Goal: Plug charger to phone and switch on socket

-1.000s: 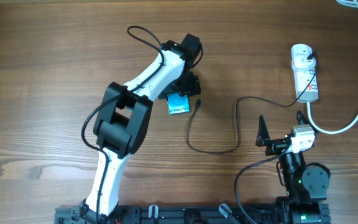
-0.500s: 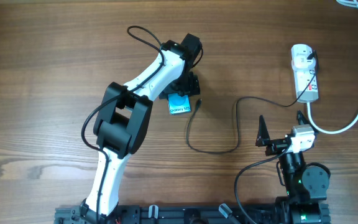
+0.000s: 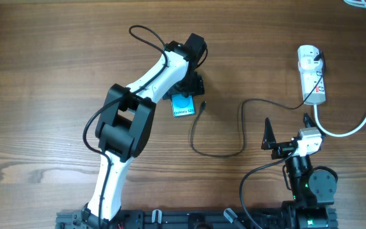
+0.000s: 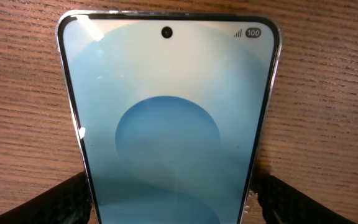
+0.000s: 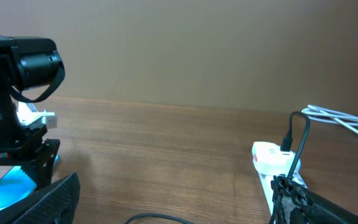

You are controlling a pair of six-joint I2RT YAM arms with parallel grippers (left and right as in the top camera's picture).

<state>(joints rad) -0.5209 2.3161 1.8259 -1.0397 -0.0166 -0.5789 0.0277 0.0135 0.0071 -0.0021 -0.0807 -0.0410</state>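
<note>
The phone (image 3: 182, 108) lies screen up near the table's middle, lit cyan and white. My left gripper (image 3: 191, 88) is over its far end. In the left wrist view the phone (image 4: 166, 112) fills the frame and my left gripper (image 4: 169, 202) has a finger against each long edge. The charger (image 3: 218, 151) loops across the table. Its plug tip (image 3: 203, 104) lies just right of the phone, apart from it. The socket (image 3: 311, 75) lies at the far right with a black plug in it. My right gripper (image 3: 288, 130) is open and empty, raised near its base.
A thicker white cable (image 3: 361, 121) runs from the socket round the right edge. The right wrist view shows my open right gripper (image 5: 179, 208), the socket (image 5: 272, 158), the left arm over the phone (image 5: 2, 193) and a bit of the charger (image 5: 160, 218).
</note>
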